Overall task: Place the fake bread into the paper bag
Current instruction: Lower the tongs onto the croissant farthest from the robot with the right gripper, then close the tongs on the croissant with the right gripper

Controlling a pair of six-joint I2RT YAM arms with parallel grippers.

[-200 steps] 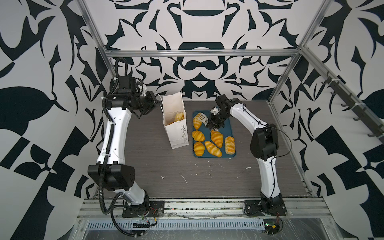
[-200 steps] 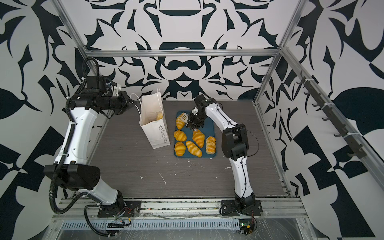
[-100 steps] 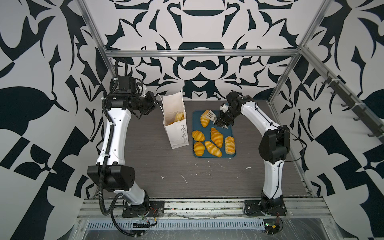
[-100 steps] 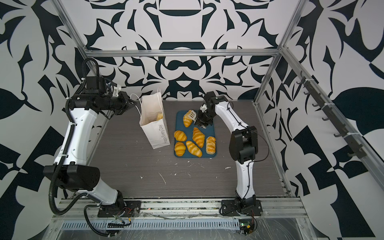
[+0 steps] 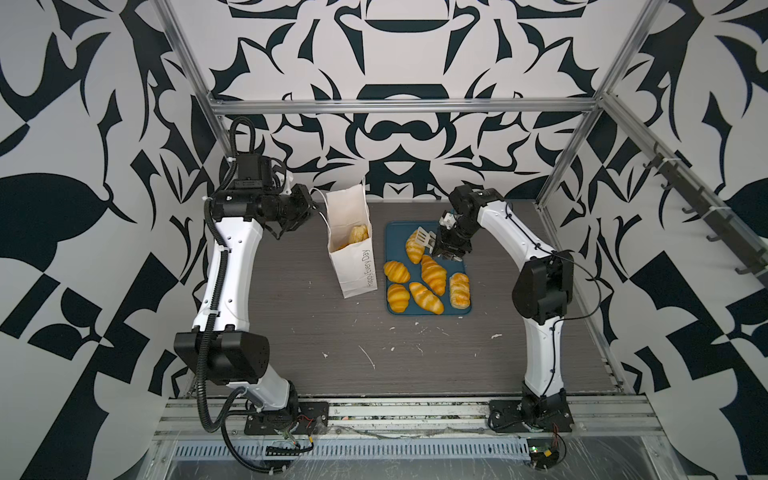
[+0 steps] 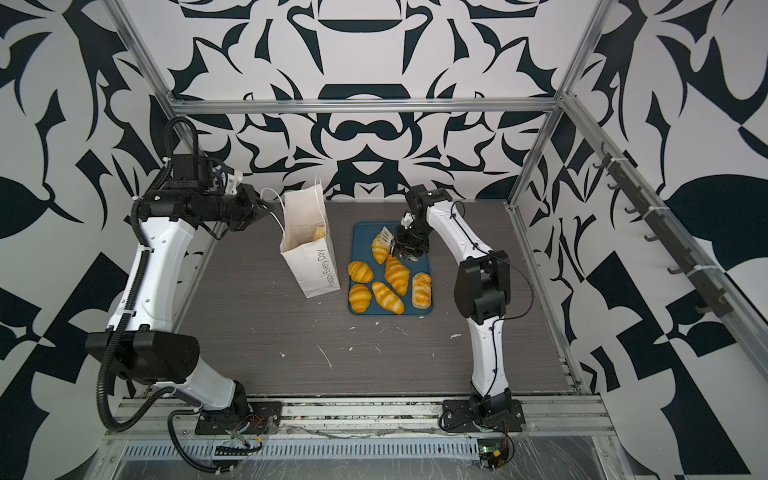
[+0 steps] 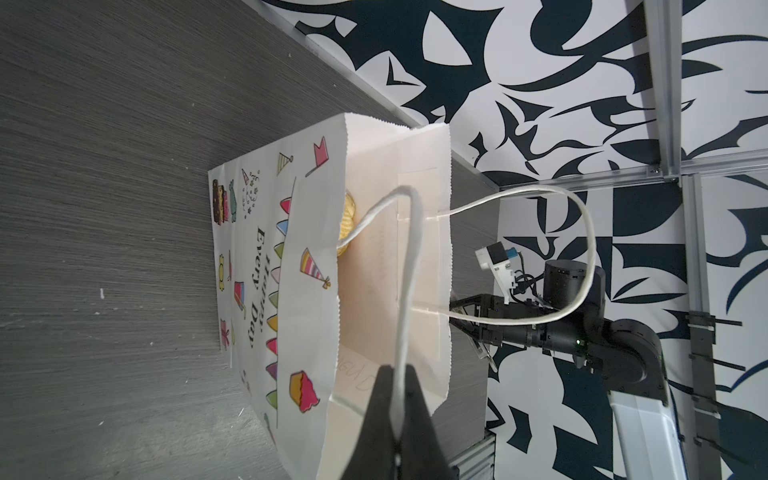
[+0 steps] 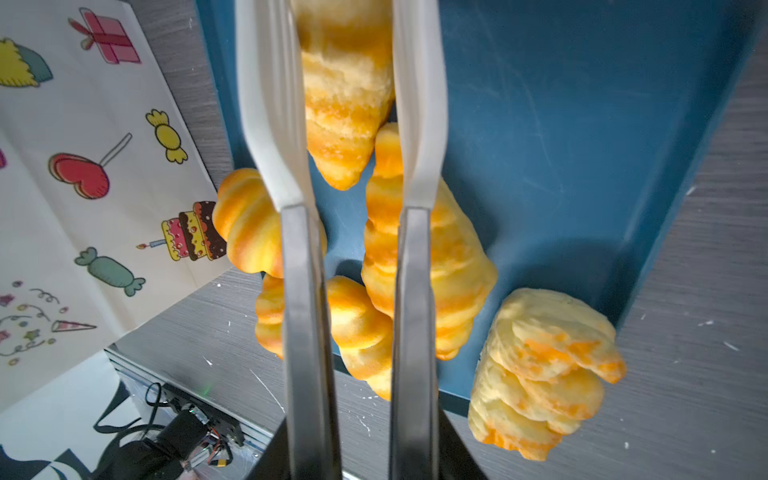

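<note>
The white paper bag (image 5: 353,249) (image 6: 309,249) stands upright just left of the blue tray (image 5: 453,232). My left gripper (image 7: 399,374) (image 5: 309,203) is shut on the bag's near cord handle (image 7: 405,270) and holds the mouth open. One piece of fake bread (image 5: 358,234) (image 7: 347,220) lies inside. Several more pieces lie on the tray, among them a plaited loaf (image 5: 459,290) (image 8: 548,365). My right gripper (image 8: 345,25) (image 5: 424,239) is open, its long white blades on either side of a croissant (image 8: 345,116) (image 5: 413,249) at the tray's far left.
White scuffs and crumbs (image 5: 368,355) dot the dark wood-grain table in front of the tray. Aluminium frame posts (image 5: 569,141) and patterned walls close in the back and sides. The bag's far handle (image 7: 582,249) loops toward the right arm.
The right gripper's blades have parted around the croissant, which has shifted a little to the right, away from the bag. The left arm and the bag have not moved.
</note>
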